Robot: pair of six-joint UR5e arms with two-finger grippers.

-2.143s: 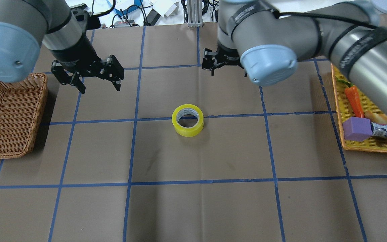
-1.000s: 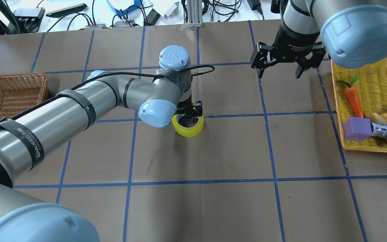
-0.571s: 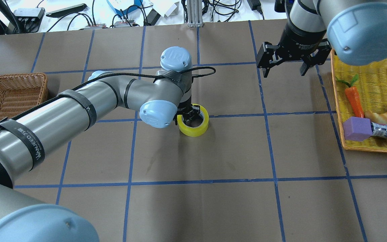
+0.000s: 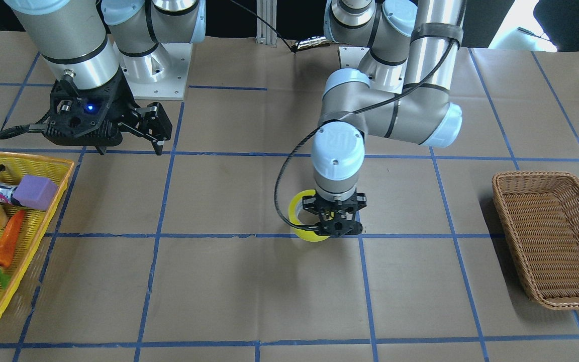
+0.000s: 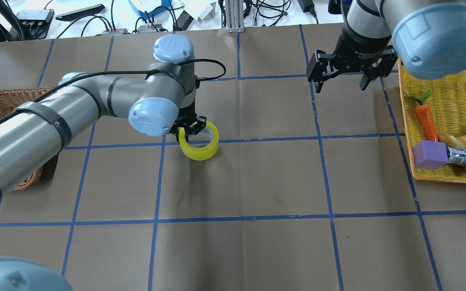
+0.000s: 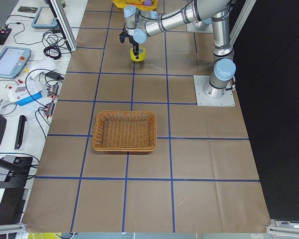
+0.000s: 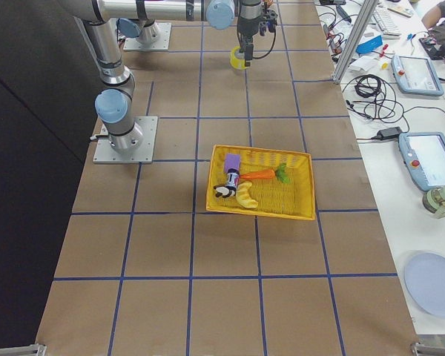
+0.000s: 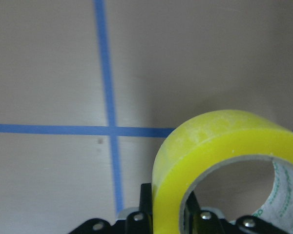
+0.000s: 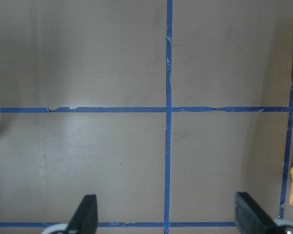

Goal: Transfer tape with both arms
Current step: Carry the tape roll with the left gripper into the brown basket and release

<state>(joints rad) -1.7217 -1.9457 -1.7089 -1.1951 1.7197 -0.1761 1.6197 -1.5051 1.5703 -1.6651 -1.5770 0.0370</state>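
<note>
The left arm (image 5: 55, 109) stretches low over the table (image 5: 257, 182), wrist pointing down. Mid-table is the tape (image 5: 199, 151), lifted off the surface and hanging tilted. The left gripper (image 5: 189, 128) pinches its wall, one finger inside the ring and one outside. The right gripper (image 5: 340, 85) hangs spread wide and empty beside the yellow basket (image 5: 459, 93).
</note>
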